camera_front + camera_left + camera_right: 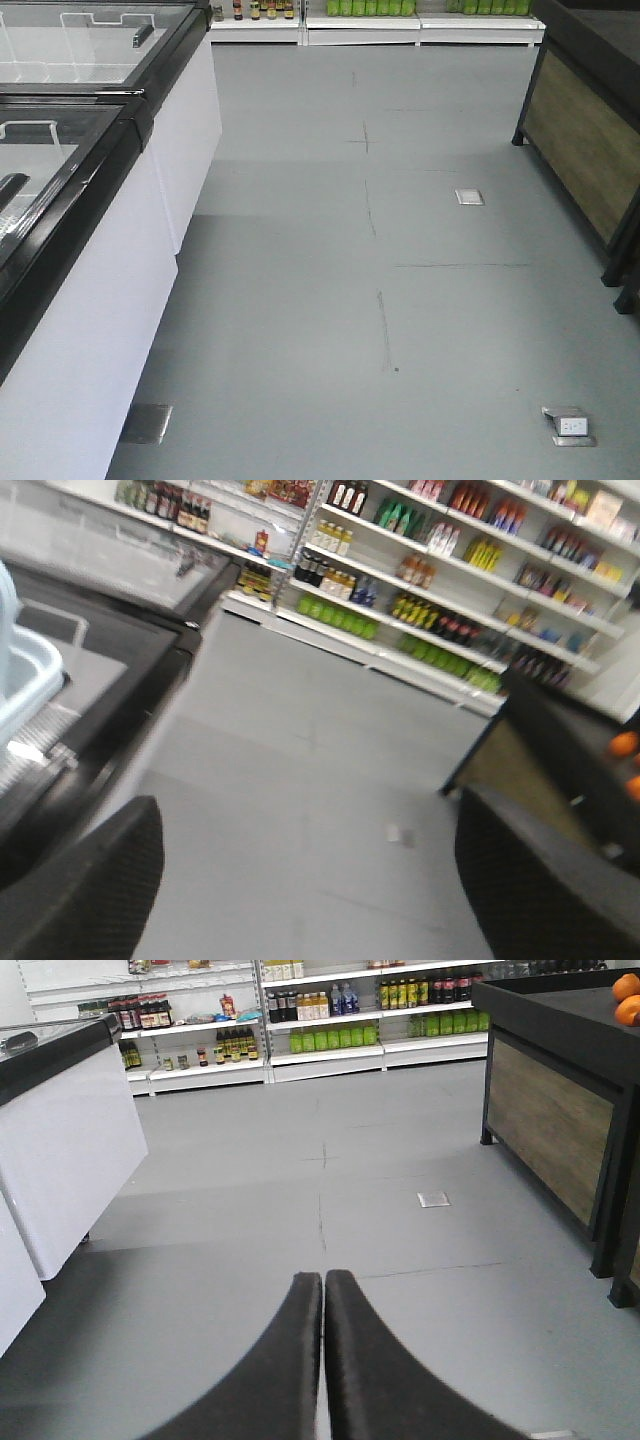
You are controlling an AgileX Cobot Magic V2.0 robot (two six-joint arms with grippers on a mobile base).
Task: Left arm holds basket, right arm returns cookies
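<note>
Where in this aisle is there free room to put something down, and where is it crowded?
The grey floor is bare between the white freezers on the left and the wooden stand on the right, as far as the shelves at the end. The shelves are packed with bottles; oranges lie on the stand. A raised floor socket sits at the right.

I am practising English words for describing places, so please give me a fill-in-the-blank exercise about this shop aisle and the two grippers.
1. The right gripper has its two fingers pressed ____, with nothing between them.
2. The floor shows between the fingers of the left gripper, so this gripper is ____, not shut.
3. The basket at the left edge of the left wrist view is light ____.
4. The round fruit on the black stand has the colour ____.

Missing words: together; open; blue; orange.
</note>
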